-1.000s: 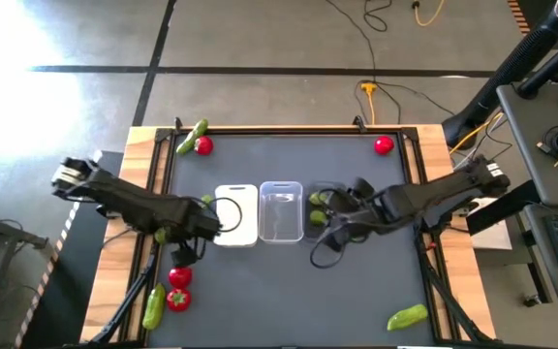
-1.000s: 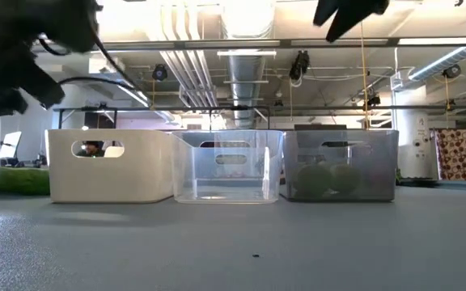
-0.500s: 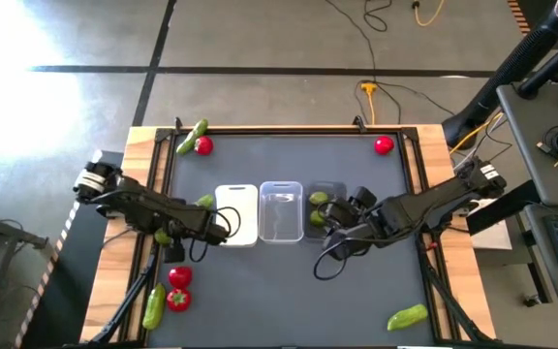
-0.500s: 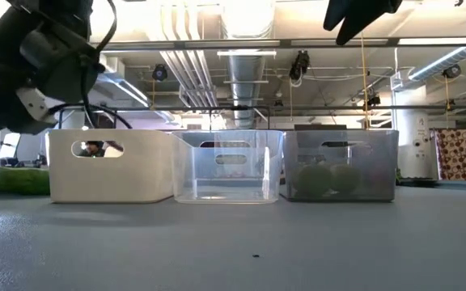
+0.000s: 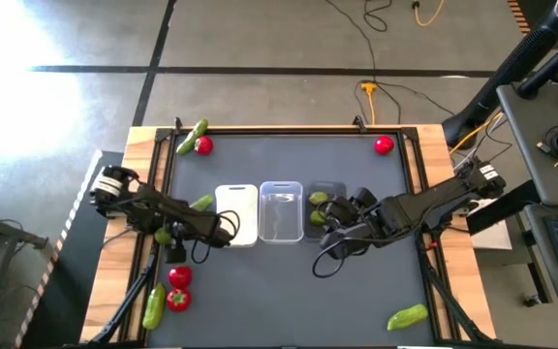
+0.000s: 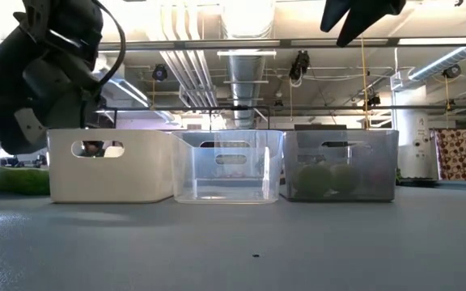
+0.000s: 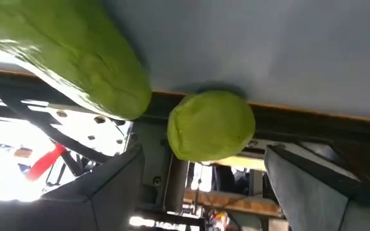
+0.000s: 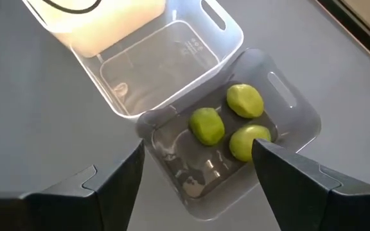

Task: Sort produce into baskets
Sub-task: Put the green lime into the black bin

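Observation:
My left gripper (image 7: 203, 168) is open near the table's left edge, its fingers on either side of a yellow-green lime (image 7: 211, 125) without touching it; the lime (image 5: 163, 236) lies by the table's left rim. A green cucumber (image 7: 69, 58) lies beside it, left of the white basket (image 5: 237, 215). The clear basket (image 5: 281, 211) is empty. My right gripper (image 8: 198, 147) is open and empty above the smoky grey basket (image 8: 294, 109), which holds three limes (image 8: 207, 125).
A cucumber (image 5: 194, 136) and a tomato (image 5: 203, 145) lie at the far left, and a tomato (image 5: 384, 145) at the far right. Two tomatoes (image 5: 178, 288) and a cucumber (image 5: 153, 308) lie at the near left, and a cucumber (image 5: 407, 316) at the near right.
My left hand has tilted to point its fingers back toward the table's left edge and come lower, toward the lime there. My right gripper has drawn back a little from over the grey basket toward the near edge.

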`<control>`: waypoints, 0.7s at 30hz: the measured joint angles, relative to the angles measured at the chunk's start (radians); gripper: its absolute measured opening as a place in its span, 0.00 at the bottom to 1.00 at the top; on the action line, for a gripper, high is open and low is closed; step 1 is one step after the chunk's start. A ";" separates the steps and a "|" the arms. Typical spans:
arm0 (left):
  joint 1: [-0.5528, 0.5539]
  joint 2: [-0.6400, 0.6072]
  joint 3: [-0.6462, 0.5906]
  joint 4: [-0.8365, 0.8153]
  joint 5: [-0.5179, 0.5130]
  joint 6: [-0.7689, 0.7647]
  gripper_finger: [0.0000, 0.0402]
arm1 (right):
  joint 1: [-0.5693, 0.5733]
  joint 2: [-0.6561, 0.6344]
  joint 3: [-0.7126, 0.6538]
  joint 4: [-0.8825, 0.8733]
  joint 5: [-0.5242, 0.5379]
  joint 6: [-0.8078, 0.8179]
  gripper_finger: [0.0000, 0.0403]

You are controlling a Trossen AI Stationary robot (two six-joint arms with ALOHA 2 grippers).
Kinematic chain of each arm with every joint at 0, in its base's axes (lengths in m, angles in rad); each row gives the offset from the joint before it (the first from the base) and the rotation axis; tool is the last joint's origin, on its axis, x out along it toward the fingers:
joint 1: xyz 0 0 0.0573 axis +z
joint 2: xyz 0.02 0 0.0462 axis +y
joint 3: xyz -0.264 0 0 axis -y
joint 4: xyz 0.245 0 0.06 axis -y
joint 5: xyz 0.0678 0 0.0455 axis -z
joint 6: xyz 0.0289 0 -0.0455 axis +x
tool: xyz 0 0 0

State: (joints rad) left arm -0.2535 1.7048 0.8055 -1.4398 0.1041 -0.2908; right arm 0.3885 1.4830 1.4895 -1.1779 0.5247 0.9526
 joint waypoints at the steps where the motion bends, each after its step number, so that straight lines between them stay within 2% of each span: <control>1: 0.000 0.007 0.002 -0.003 0.008 0.010 0.75 | 0.000 0.000 0.000 0.000 0.000 0.004 0.69; 4: 0.000 0.027 0.016 -0.005 0.044 0.030 0.74 | 0.000 0.000 0.000 0.000 -0.001 0.016 0.69; 8: 0.001 0.046 0.014 0.075 0.161 0.027 0.70 | 0.000 0.000 0.000 0.000 -0.007 0.016 0.69; 14: -0.001 0.048 0.011 0.090 0.145 -0.010 0.66 | 0.000 0.000 0.000 -0.001 -0.008 0.005 0.68; 21: -0.003 -0.050 0.041 0.015 0.159 -0.082 0.65 | 0.000 0.000 0.000 -0.011 -0.020 -0.002 0.68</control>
State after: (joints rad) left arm -0.2569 1.6549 0.8465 -1.4250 0.2634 -0.3723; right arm 0.3885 1.4830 1.4895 -1.1893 0.5047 0.9509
